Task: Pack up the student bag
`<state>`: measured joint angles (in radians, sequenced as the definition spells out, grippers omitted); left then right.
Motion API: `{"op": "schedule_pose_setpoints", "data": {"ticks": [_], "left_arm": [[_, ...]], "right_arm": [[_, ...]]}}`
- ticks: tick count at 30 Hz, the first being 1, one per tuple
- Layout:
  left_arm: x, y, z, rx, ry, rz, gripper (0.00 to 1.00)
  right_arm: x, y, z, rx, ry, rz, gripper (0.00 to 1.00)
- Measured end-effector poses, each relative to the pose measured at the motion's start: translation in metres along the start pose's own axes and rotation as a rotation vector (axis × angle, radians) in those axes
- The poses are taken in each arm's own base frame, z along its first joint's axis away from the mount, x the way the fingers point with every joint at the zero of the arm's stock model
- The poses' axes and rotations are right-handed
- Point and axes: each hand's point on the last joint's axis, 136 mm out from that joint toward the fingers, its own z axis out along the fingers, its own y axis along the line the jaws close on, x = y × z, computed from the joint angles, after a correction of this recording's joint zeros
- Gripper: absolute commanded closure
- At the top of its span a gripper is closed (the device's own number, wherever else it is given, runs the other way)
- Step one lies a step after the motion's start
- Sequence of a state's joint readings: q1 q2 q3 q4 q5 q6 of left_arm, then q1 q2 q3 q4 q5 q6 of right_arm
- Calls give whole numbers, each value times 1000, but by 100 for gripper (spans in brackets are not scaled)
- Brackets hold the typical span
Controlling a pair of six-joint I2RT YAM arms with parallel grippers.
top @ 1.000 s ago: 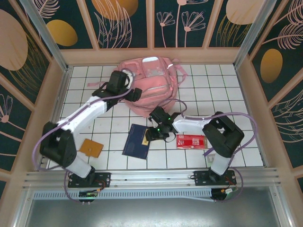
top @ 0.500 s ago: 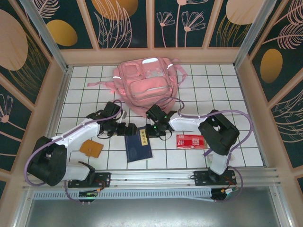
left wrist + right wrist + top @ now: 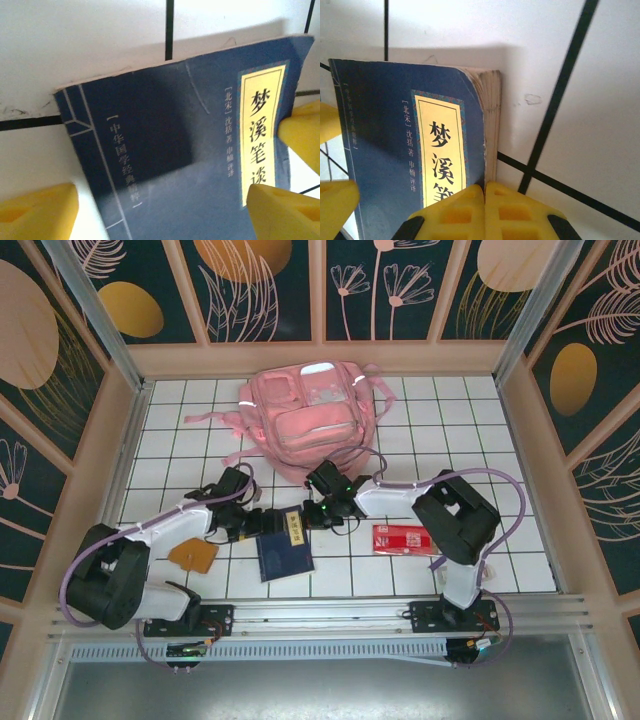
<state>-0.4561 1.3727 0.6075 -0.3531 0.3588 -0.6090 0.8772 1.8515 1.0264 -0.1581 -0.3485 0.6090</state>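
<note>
White tiled worktop (image 3: 480,440) with dark grid lines, walled in by dark floral panels. Findings, left to right.

1. A tan square item (image 3: 192,555) lies flat near the front left, untouched.
2. My left end effector (image 3: 162,212) is low over the spine side of a blue book (image 3: 285,550). Its yellow fingers (image 3: 37,212) are spread wide and straddle the cover. A sliver of white tile shows between the left finger and the book's edge, so I judge there is no grip.
3. The book lies flat on the tiles, cover up, with a yellow title strip.
4. The student bag (image 3: 310,425) lies at the back centre, close behind the book, with its straps loose. I cannot tell whether any pocket is open.
5. My right end effector (image 3: 485,205) is at the book's page-edge corner, its fingers pressed together. Nothing shows between them, and I cannot tell whether they bear on the cover.
6. A red packet (image 3: 400,537) lies flat just right of the book, untouched.

Judgement: the step in hand is getting the book off the worktop, and nothing is packed yet. The next move calls for the left fingers to close squarely across the book while the right side steadies or lifts that corner. After that the book has to be carried back to the bag, which needs an open pocket.
</note>
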Motion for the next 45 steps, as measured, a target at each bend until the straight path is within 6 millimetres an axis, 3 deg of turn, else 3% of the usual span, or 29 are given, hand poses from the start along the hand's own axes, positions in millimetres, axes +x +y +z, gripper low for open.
{"op": "schedule_pose_setpoints", "data": {"ticks": [3, 8, 10, 13, 16, 18, 22, 24, 27, 30, 33, 35, 38, 41, 45], "left_arm": [[-2, 5, 3, 13, -11, -78, 48], [-1, 3, 1, 35, 1, -101, 53], [3, -9, -2, 88, 22, -85, 54], [2, -46, -15, 236, 33, -18, 60], [-6, -74, -29, 335, 12, 33, 76], [-8, -77, -30, 337, 8, 33, 90], [-11, -68, -30, 281, 10, 12, 100], [-18, -70, -36, 253, -7, 11, 100], [-39, -82, -52, 232, -73, 25, 100], [-68, -105, -79, 248, -164, 34, 100], [-92, -133, -109, 309, -248, 32, 100], [-107, -151, -129, 362, -303, 12, 100], [-127, -172, -152, 457, -394, -47, 100], [-143, -183, -171, 546, -477, -137, 100], [-151, -185, -180, 626, -515, -237, 100]], "right_arm": [[0, 0, 0, -23, 4, 2, 100], [1, 0, 0, -56, 12, 1, 100], [1, 0, 0, -67, 13, -4, 100], [1, 4, 1, -94, 12, -22, 100], [3, 6, 2, -110, 15, -30, 100], [4, 7, 2, -115, 16, -34, 92], [7, 1, -1, -93, -7, -57, 68], [7, 2, -14, -74, -49, -85, 59], [2, 10, -47, -73, -140, -148, 54], [-8, 30, -93, -111, -278, -243, 47], [-22, 48, -133, -122, -386, -256, 32], [-39, 53, -159, -87, -450, -144, 10], [-52, 48, -196, -105, -534, 80, 9], [-47, 31, -222, -237, -589, 344, 9], [-33, 20, -212, -397, -555, 579, 8]]}}
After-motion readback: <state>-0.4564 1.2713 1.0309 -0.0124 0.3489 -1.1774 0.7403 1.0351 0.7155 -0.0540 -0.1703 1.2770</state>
